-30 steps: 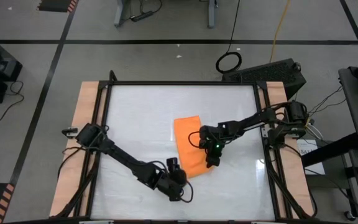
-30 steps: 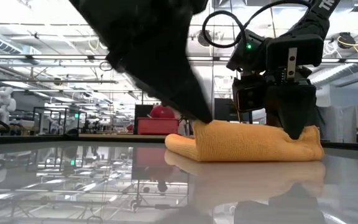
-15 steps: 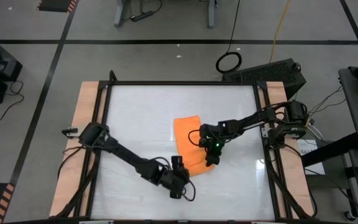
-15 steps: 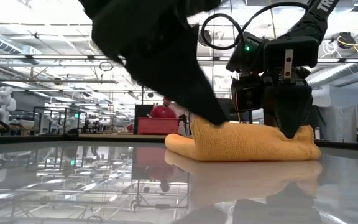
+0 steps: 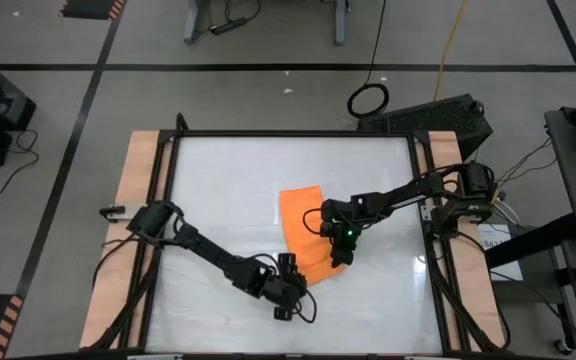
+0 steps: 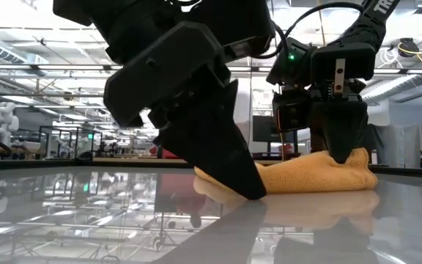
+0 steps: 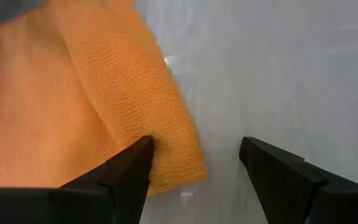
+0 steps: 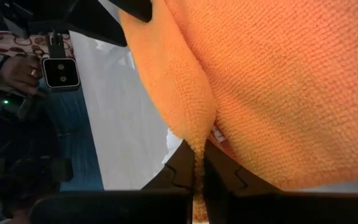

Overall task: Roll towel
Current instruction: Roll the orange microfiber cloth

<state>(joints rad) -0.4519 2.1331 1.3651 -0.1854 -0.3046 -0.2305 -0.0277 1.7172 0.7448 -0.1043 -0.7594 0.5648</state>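
The orange towel (image 5: 303,215) lies near the middle of the white table, its near end doubled over into a thick fold (image 6: 306,174). My left gripper (image 5: 291,268) is open at the towel's near corner. One finger (image 7: 135,163) lies against the fold there, and the other (image 7: 272,171) stands over bare table. My right gripper (image 5: 340,258) is shut on the towel at the fold's right end. My left gripper touches the towel's near corner (image 7: 166,163) with the inner side of one finger, coming slanting down from the table's near left. The towel lies bunched on the table. My right gripper pinches a raised ridge of cloth (image 8: 197,134) between its two fingertips, pointing slanting down from the right. The ridge stands up from the towel; the rest lies on the table.
A black frame (image 5: 173,150) and wooden side boards (image 5: 133,200) border the table. Bare white surface lies to the left of and behind the towel. A person's hand (image 8: 17,71) shows beyond the table in the right wrist view.
My left gripper has come down and moved toward the towel, rolling a little; its finger now reaches the table at the towel's near corner. My right gripper has kept still on the cloth.
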